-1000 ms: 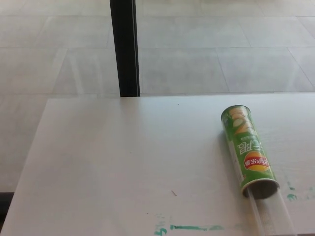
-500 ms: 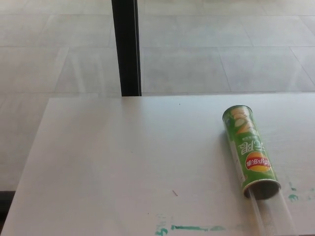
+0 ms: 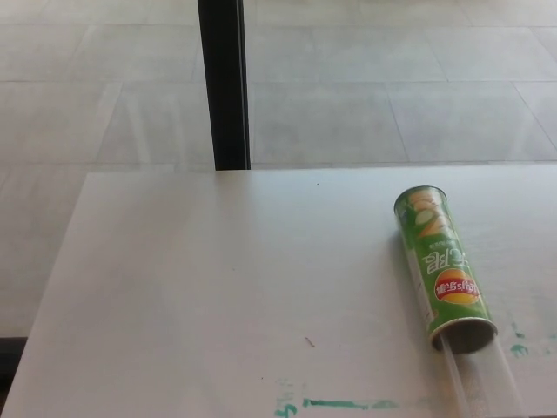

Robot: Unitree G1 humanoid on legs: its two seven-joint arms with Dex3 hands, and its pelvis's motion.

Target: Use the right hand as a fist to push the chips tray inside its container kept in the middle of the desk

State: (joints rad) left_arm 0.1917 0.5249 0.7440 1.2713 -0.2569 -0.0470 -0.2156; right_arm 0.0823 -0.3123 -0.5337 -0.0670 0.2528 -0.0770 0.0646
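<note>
Lying on its side near the right edge of the white tabletop (image 3: 218, 287): green chips container (image 3: 439, 266), open mouth toward the near edge. Clear chips tray (image 3: 483, 379) protrudes from that mouth. Green marks (image 3: 339, 403) along the near edge. Neither hand visible; state unknown.
</note>
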